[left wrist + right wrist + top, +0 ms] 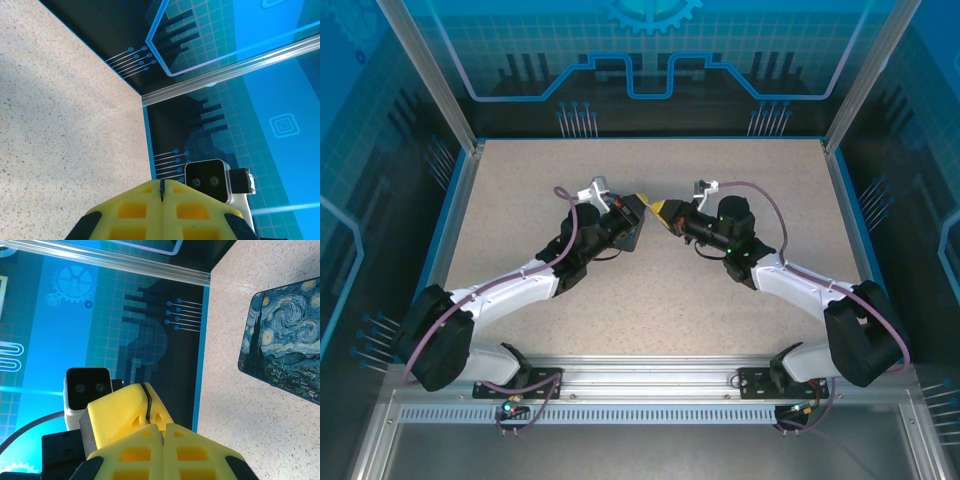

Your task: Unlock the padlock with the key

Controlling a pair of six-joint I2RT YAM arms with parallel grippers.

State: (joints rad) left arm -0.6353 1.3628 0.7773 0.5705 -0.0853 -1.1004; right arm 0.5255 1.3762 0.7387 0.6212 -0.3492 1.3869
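Left hand [162, 186], yellow fingers [134, 202] together, over speckled table [65, 125].

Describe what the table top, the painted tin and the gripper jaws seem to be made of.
Table top: matte speckled beige, like stone-effect composite or laminate. Painted tin: probably printed sheet metal, faint sheen, rounded corner; uncertain. Right gripper jaws: matte yellow moulded or printed plastic, with ribbed pockets.

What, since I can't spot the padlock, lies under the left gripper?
The painted tin lies on the table beneath the left gripper, partly covered. What its covered part carries cannot be seen.
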